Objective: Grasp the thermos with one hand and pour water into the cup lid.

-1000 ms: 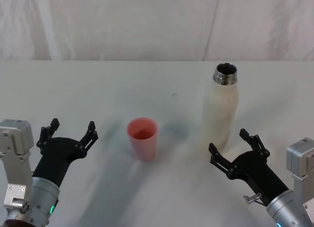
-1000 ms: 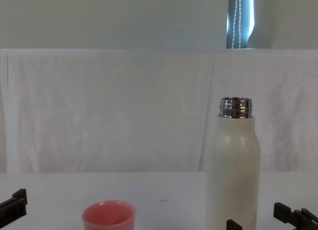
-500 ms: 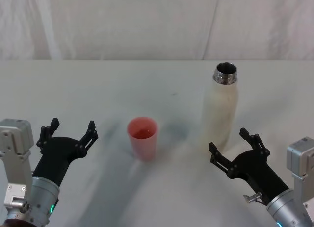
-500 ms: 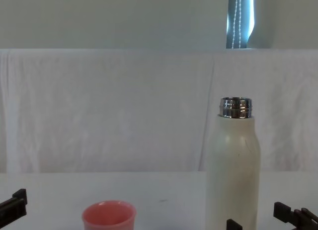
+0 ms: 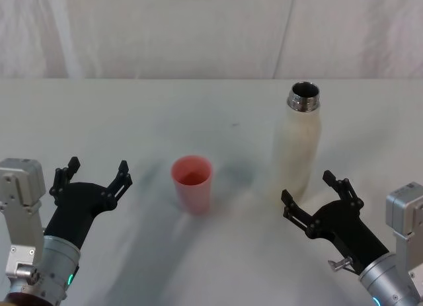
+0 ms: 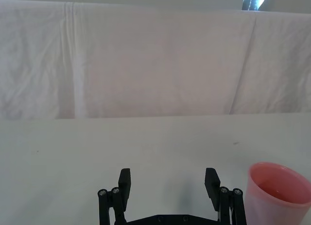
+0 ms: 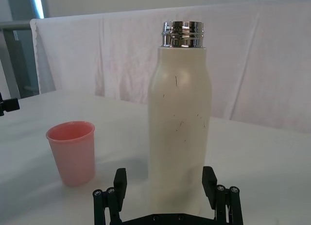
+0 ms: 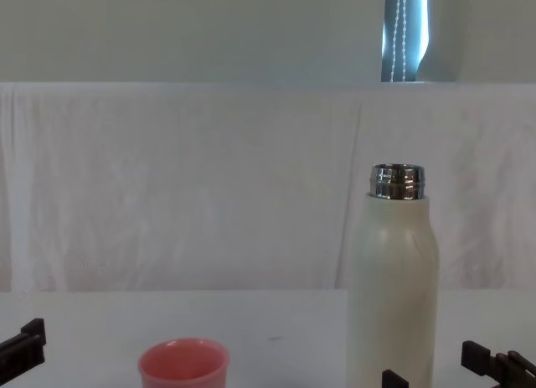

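The cream-white thermos (image 5: 297, 144) (image 7: 180, 118) (image 8: 392, 292) stands upright and uncapped, right of centre on the table. Its steel neck (image 5: 304, 98) is bare. The pink cup lid (image 5: 192, 185) (image 7: 73, 151) (image 8: 183, 365) (image 6: 278, 193) stands upright to its left. My right gripper (image 5: 315, 196) (image 7: 165, 185) is open just in front of the thermos base, with its fingers apart and holding nothing. On the other side, my left gripper (image 5: 94, 176) (image 6: 168, 181) is open at the near left, a hand's width from the cup lid.
A white table (image 5: 198, 114) carries both things. Behind it hangs a white cloth backdrop (image 5: 198, 28). There is free room between the cup lid and the thermos.
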### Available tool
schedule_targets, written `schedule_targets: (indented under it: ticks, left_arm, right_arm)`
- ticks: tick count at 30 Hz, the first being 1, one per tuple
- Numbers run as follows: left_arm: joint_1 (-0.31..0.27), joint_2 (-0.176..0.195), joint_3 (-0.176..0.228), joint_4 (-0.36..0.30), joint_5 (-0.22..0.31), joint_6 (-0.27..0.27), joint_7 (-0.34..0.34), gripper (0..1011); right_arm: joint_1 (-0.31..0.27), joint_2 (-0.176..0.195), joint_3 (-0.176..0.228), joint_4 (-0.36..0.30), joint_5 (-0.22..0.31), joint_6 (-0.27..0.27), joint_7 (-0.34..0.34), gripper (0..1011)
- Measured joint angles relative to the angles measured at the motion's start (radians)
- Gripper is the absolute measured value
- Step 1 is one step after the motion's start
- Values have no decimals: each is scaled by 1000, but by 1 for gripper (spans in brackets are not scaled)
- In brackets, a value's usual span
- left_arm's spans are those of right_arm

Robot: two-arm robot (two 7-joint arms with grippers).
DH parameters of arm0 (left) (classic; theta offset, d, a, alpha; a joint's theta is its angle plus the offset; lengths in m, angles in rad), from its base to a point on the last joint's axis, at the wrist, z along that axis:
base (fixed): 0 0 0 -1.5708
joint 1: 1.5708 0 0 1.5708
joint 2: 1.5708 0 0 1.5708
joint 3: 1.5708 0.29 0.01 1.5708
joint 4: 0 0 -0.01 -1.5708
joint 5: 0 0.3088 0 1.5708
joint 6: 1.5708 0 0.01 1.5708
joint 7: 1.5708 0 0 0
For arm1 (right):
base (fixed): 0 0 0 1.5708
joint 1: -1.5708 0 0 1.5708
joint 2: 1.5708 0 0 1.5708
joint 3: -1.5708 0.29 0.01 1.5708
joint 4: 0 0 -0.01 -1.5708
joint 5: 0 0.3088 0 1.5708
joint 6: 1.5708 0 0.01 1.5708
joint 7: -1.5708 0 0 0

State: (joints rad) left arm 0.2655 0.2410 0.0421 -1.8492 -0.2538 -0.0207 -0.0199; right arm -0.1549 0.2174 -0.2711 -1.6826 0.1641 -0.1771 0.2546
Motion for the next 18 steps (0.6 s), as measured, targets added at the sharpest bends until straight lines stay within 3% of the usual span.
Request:
schedule_targets:
  ticks: [18]
  left_arm:
    - [0, 0, 0, 0, 0, 0, 0, 1001]
  right_arm:
    - [0, 0, 0, 0, 0, 0, 0, 1000]
